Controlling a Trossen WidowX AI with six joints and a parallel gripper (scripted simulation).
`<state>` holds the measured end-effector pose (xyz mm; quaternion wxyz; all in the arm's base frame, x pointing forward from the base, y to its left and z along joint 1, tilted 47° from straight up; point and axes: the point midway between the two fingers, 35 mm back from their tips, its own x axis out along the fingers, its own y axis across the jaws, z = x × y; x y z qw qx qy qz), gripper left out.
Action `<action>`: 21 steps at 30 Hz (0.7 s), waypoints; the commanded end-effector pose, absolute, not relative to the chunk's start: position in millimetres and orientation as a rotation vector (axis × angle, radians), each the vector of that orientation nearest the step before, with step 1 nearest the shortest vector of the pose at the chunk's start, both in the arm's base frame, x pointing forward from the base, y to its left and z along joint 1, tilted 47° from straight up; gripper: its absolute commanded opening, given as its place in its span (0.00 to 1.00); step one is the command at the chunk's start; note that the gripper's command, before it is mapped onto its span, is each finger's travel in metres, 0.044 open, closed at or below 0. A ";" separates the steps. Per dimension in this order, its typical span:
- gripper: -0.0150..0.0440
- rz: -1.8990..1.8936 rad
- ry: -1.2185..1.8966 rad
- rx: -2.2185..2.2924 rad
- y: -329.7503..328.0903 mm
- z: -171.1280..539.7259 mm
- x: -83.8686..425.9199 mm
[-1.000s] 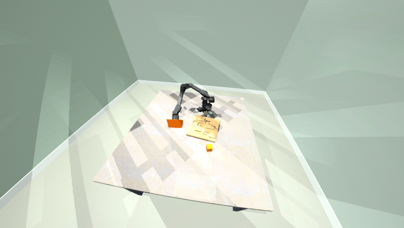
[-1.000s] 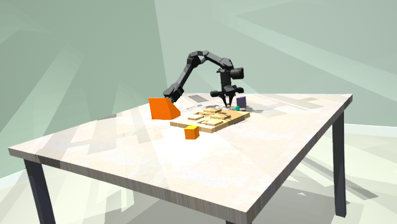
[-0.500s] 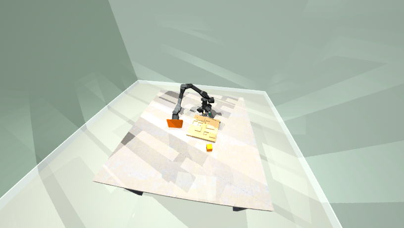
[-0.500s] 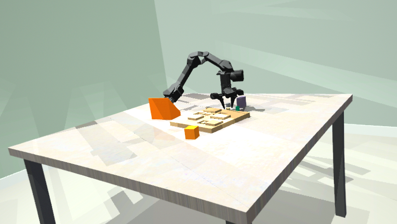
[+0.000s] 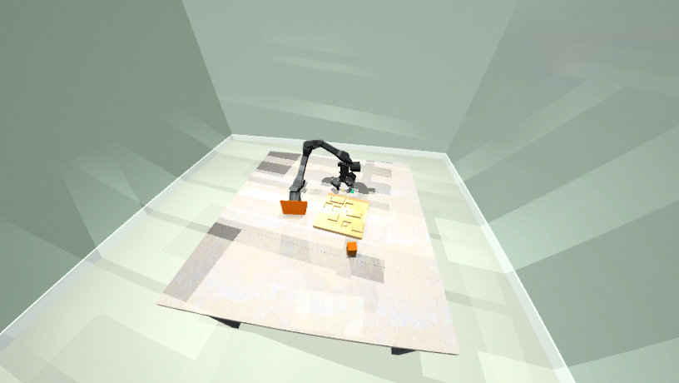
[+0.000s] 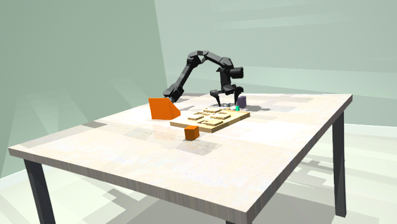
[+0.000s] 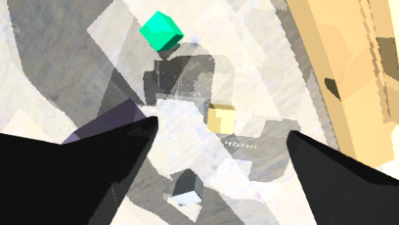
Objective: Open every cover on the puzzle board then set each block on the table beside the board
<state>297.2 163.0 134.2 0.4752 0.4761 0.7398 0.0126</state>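
My gripper point(image 5: 346, 190) point(image 6: 227, 105) point(image 7: 222, 129) is open, low over the table behind the puzzle board point(image 5: 333, 230) point(image 6: 191, 126) point(image 7: 362, 132). A small pale yellow block point(image 6: 227, 108) point(image 7: 221, 119) lies on the table between the spread fingers, touching neither. A green block point(image 5: 352, 191) point(image 6: 237, 108) point(image 7: 158, 31) and a small grey block point(image 6: 228, 104) point(image 7: 188, 189) lie near it, clear of the board. Several raised wooden covers, one at the front point(image 6: 212, 122) and one at the back point(image 6: 212, 110), show on the board with openings beside some. Well contents are too small to tell.
A dark purple block point(image 6: 242, 102) point(image 7: 110, 119) stands behind the green block, close to one finger in the wrist view. An orange cube point(image 5: 351, 248) point(image 6: 191, 133) stands in front of the board. An orange wedge-shaped block point(image 5: 294, 207) point(image 6: 161, 109) stands left of the board, near the arm's base.
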 end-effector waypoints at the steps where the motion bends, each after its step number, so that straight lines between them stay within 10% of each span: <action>1: 1.00 0.034 1.801 1.166 154.4 142.6 300.6; 17: 1.00 0.036 1.804 1.172 121.5 174.7 301.7; 21: 0.82 0.013 1.804 1.182 111.5 164.4 304.8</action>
